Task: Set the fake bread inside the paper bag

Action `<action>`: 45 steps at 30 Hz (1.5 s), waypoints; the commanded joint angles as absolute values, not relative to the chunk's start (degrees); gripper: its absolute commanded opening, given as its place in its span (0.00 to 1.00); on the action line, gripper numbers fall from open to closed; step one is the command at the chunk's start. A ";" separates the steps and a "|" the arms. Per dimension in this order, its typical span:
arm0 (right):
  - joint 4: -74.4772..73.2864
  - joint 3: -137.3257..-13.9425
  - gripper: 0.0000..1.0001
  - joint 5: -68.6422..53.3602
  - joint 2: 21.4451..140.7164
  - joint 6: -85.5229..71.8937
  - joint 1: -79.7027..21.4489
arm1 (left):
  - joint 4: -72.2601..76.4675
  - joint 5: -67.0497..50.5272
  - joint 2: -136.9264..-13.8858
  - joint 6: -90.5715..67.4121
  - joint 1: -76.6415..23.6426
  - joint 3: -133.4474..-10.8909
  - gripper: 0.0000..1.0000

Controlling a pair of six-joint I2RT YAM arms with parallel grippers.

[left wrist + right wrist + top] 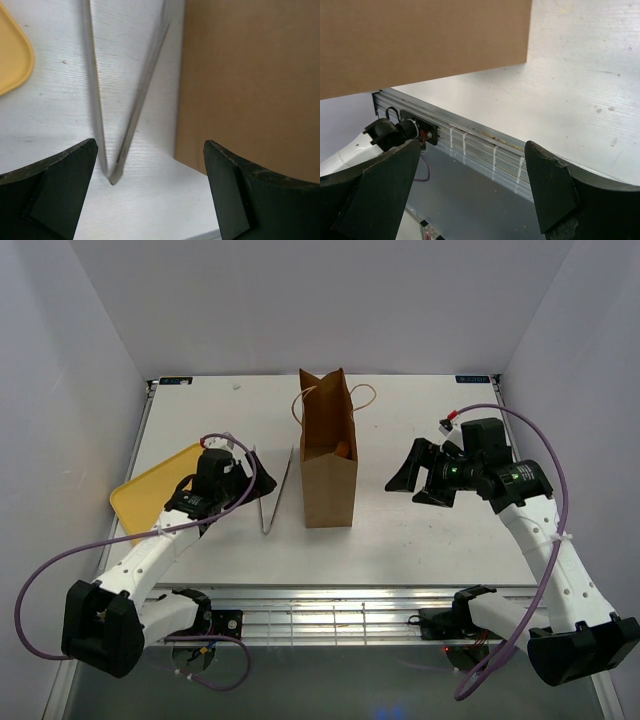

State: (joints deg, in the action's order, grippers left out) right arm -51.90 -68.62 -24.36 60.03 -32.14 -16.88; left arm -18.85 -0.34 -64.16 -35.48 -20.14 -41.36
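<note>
The brown paper bag [329,475] stands upright mid-table with its mouth open and its thin handles loose at the top. A bit of orange-brown fake bread [342,450] shows inside the mouth. My left gripper [250,476] hangs open just left of the bag with nothing between its fingers. In the left wrist view that gripper [150,145] faces the bag's side [250,85]. My right gripper [415,480] is open and empty, off to the bag's right. In the right wrist view the right gripper [472,145] sits below the bag's wall [420,40].
Metal tongs [276,490] lie on the table between the left gripper and the bag, also seen as tongs [125,130] close under the left fingers. A flat yellow tray [150,492] lies at the left edge. The table's front rail [470,140] runs below the right gripper.
</note>
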 commanded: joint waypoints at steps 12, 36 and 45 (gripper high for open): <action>-26.77 -45.11 0.90 -10.81 50.82 -30.67 -16.61 | -13.10 -12.31 -47.82 -53.08 -19.07 -36.66 0.98; 13.55 17.04 0.90 -22.85 -10.79 -45.43 -16.70 | 73.29 -26.89 -21.19 -87.18 -18.81 14.24 0.98; 0.54 16.87 0.90 -16.09 -11.24 -46.41 -16.79 | 70.85 -26.90 -14.95 -90.88 -18.81 14.24 0.98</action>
